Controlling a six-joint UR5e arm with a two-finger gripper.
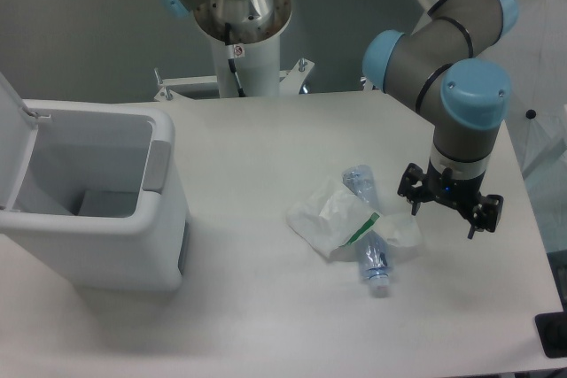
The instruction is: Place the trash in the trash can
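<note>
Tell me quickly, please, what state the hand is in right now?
Hand: open and empty, to the right of the wrapper and bottle.

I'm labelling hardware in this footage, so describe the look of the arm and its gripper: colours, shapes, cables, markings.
The arm is built of silver-grey metal tubes with dark grey joint housings and round light-blue end caps. Its white pedestal base carries a black cable and a small red-and-white sticker. The gripper is black, with two short splayed fingers beneath a black-and-silver wrist ring. No other markings are legible.
</note>
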